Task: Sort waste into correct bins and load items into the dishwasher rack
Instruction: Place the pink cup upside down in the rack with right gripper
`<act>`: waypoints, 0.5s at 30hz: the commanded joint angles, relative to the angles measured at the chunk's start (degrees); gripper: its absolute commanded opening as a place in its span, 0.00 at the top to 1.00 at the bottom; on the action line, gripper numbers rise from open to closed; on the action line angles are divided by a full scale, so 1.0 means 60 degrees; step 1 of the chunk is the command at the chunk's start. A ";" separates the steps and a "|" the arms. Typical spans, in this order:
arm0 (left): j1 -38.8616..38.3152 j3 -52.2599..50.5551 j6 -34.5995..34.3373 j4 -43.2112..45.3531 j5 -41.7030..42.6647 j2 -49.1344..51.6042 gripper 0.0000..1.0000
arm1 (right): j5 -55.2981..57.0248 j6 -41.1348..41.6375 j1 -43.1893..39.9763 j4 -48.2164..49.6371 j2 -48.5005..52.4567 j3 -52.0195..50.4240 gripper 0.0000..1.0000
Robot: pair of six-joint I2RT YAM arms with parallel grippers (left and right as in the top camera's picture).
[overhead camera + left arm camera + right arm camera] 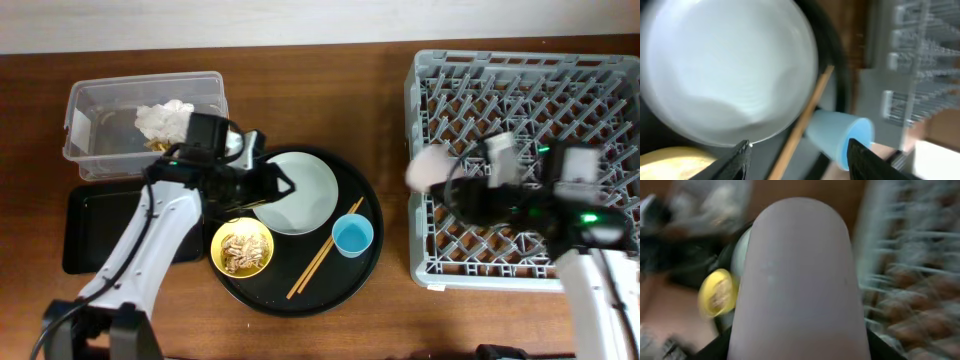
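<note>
The right tool point(452, 182) is clenched on the pink cup point(430, 166), over the left edge of the dishwasher rack point(520, 58). The step looks like loading: next, lower the cup between pegs and let go. The left tool point(262, 182), released, hovers beside the plate point(305, 195).

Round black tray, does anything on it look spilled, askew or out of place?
Nothing on the round black tray looks spilled or broken. Two things to note: the yellow bowl has tan food scraps in it, and the chopsticks lie loose on a diagonal beside the blue cup.
</note>
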 commanded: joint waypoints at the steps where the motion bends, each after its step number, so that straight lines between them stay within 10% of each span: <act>1: 0.0215 0.0036 0.0503 -0.0226 -0.1566 -0.0783 0.39 | 0.2546 0.0244 -0.1249 -0.0994 0.0026 0.1377 0.53; 15: 0.0208 0.0036 0.0503 -0.0455 -0.1730 -0.1031 0.38 | 0.6699 0.2331 -0.4397 -0.1985 0.2827 0.2146 0.52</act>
